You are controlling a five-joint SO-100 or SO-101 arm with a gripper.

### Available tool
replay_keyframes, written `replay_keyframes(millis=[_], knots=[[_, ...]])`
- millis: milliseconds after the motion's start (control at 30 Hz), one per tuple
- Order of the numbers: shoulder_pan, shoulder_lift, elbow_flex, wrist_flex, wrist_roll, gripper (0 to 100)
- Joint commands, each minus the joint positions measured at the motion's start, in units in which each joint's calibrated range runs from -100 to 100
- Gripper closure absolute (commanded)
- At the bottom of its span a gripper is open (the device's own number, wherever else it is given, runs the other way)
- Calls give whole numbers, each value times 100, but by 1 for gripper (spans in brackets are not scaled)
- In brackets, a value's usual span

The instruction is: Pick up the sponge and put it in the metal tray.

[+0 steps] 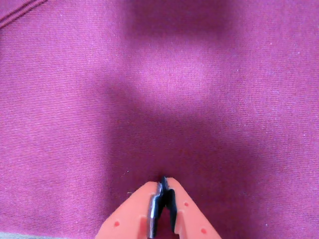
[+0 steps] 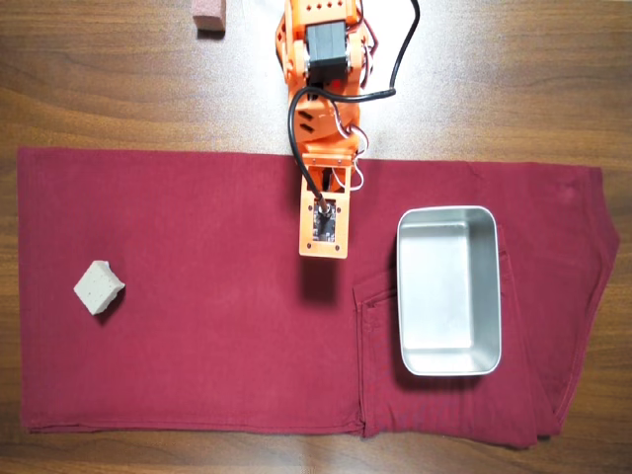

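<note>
**Sponge lies well off to the side, gripper closed and empty**

From my seat, the wrist view gives me the closest look: the gripper [image 1: 162,185] has its orange jaws pressed together with nothing between them, hovering over the dark red cloth [image 1: 75,99]. Only fabric and the arm's own shadow show there; neither the sponge nor the tray is in that frame.

Going to the overhead view, the arm [image 2: 321,118] reaches down the picture from the top edge, and its gripper [image 2: 323,249] sits over the middle of the cloth. The metal tray [image 2: 449,365] is just to its right in that view, empty, its long side running up and down the picture. The sponge [image 2: 99,286] is the far item: well apart to the left and slightly lower in the picture, lying on the cloth turned so a corner points toward the arm, diamond-wise.

So I judge the pick has not begun. The move ahead depends on swinging left in the overhead view, away from the tray, and opening the jaws first. A pinkish-brown block [image 2: 208,16] sits on the bare wooden table [image 2: 99,79] at the top edge; I will leave that alone.
</note>
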Motion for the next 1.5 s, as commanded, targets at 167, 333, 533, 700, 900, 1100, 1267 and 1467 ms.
replay_keyframes(millis=[167, 333, 533, 700, 900, 1100, 1267, 1467], knots=[[935, 2497, -1574, -1989, 54, 98], [2441, 5897, -5034, -1666, 151, 84], [4294, 7229, -6572, -1897, 234, 74], [5647, 9847, -9449, -1224, 303, 68], [6328, 11800, -12307, -717, 581, 62], [6846, 12661, -13746, -966, 928, 62], [6961, 13034, -13800, -1003, 957, 62], [6923, 13389, -13800, -1224, 806, 61]])
